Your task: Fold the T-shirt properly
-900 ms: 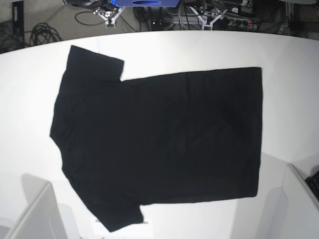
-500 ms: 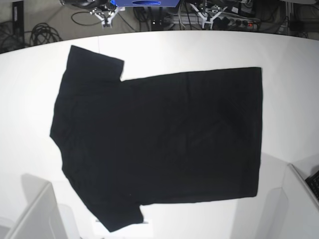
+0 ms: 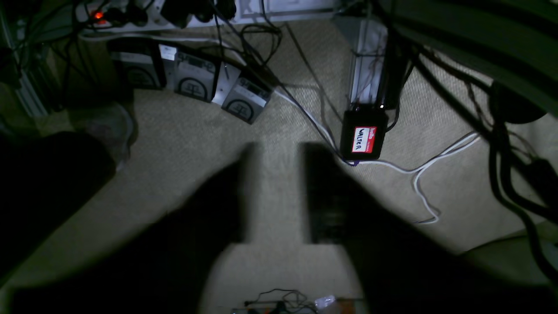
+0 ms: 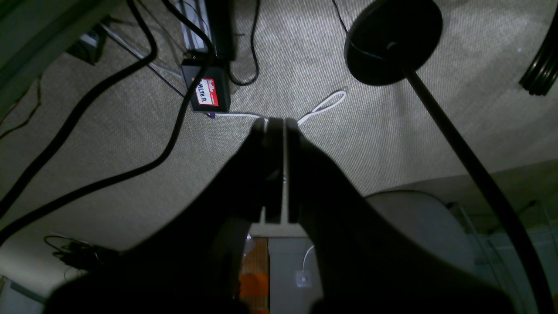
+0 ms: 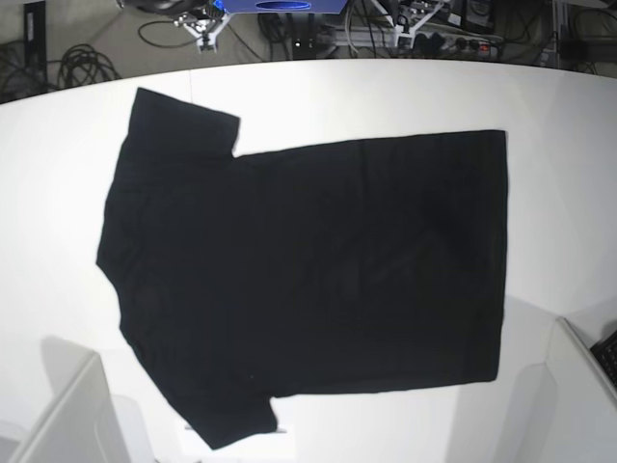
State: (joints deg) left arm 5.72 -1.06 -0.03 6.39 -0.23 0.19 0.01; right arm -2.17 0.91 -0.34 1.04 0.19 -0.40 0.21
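Note:
The T-shirt [image 5: 308, 270] lies spread flat on the white table [image 5: 386, 96], plain black face up, sleeves at the left and hem at the right. Neither gripper is near it. In the left wrist view my left gripper [image 3: 274, 150] hangs over carpeted floor, its dark fingers [image 3: 324, 192] apart with nothing between them. In the right wrist view my right gripper [image 4: 275, 123] is shut and empty, also above the floor. Only small metal ends of the arms [image 5: 204, 21] show beyond the table's far edge in the base view.
White panels stand at the near left [image 5: 67, 415] and near right [image 5: 578, 386] corners. Cables and a power strip [image 5: 463, 40] lie behind the table. On the floor are a black box with a red label [image 3: 364, 135] and a round black stand base [image 4: 392, 41].
The metal arm ends at the far edge of the base view have drawn back a little toward the top of the picture. The T-shirt has not moved.

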